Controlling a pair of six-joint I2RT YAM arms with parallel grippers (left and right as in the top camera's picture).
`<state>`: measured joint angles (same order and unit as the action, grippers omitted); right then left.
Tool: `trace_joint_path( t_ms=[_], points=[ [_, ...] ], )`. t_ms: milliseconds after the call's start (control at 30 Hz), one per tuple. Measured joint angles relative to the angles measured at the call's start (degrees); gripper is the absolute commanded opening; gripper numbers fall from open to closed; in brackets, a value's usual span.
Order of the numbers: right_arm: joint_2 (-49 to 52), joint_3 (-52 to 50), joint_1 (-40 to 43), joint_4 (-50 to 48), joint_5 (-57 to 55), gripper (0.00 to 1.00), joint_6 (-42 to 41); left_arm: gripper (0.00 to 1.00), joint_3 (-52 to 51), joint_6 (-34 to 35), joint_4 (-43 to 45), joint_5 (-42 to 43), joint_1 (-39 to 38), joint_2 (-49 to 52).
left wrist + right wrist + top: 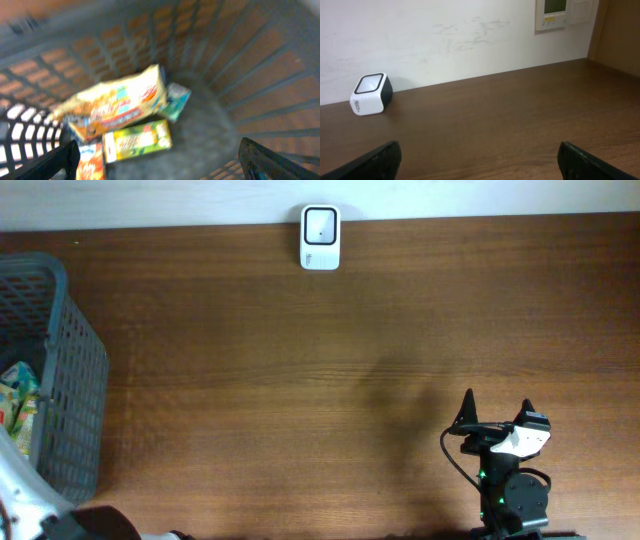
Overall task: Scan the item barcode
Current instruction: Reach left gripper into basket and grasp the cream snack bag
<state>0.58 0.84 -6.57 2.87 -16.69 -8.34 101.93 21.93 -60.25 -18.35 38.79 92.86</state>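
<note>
Left claw (pixel 160 167): wide open, holds nothing; it hangs above the basket (pixel 75 370)
Items: yellow bag (pixel 115 102) and green box (pixel 137 141) lie inside the basket; left end of desk (pixel 300 380)
Scanner (pixel 320 237): far desk edge, middle
Right claw (pixel 497 412): wide open, empty

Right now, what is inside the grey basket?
Inside the grey basket lie a large yellow bag, a green box, an orange pack and a teal pack. The yellow bag covers part of the teal pack; the labels are too blurred to read.
</note>
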Motion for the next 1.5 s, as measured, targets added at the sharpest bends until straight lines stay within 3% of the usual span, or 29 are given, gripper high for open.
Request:
trace_joint_path(
  t_ms=[133, 333, 433, 667, 967, 1100, 1500],
  points=[
    [0.00, 0.00, 0.00, 0.00, 0.02, 0.99, -0.04, 0.99, -7.76, -1.31, 7.30, -1.66, 0.90, 4.02],
    [0.00, 0.00, 0.00, 0.02, 0.00, 0.99, -0.04, 0.99, -10.14, -18.62, 19.45, -3.26, 2.08, 12.50],
    [0.00, 0.00, 0.00, 0.00, 0.00, 0.99, -0.02, 0.99, -10.23, -28.22, 20.09, -3.34, 2.82, 16.17],
    [0.00, 0.00, 0.00, 0.00, 0.00, 0.99, 0.00, 1.00, -10.49, -37.83, 22.03, -3.37, 3.63, 17.14],
    [0.00, 0.00, 0.00, 0.00, 0.00, 0.99, 0.00, 1.00, -10.49, -40.04, 22.45, -3.37, 6.60, 20.13],
    [0.00, 0.00, 0.00, 0.00, 0.00, 0.99, -0.04, 0.91, -10.49, -40.30, 22.47, -3.17, 8.90, 20.13],
    [0.00, 0.00, 0.00, 0.00, 0.00, 0.99, -0.02, 0.84, -15.76, -40.44, 23.08, 0.70, 9.31, 20.13]
  ],
)
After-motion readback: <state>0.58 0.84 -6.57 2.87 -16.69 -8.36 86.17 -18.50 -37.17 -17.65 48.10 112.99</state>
